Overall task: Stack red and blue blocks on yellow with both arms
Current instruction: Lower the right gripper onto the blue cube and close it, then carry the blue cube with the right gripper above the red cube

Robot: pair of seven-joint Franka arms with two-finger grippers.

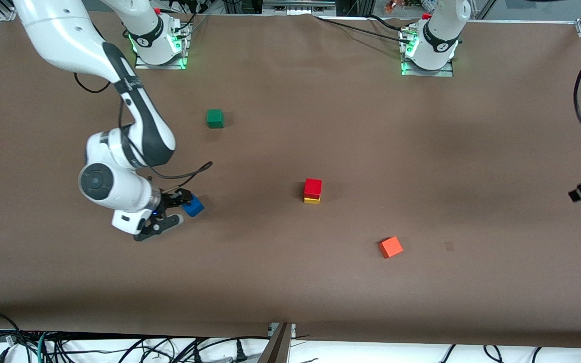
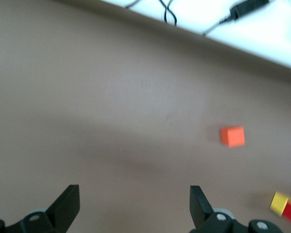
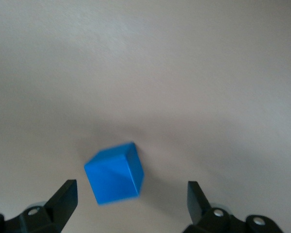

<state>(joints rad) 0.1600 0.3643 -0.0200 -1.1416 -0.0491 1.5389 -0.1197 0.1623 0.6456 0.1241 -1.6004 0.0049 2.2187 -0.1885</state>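
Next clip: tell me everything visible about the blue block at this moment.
The blue block is a small matte cube in plain medium blue, with sharp edges and no markings. It lies on the brown table toward the right arm's end, turned corner-on to the right tool, whose open fingers are still well above it. Nothing is stacked on it; it lies apart from the other blocks.

Both arms consist of glossy white rounded segments with dark grey-black joint bands, thin black cables looped along the right arm, green-lit square bases, and black two-finger grippers with screw-fastened fingers.
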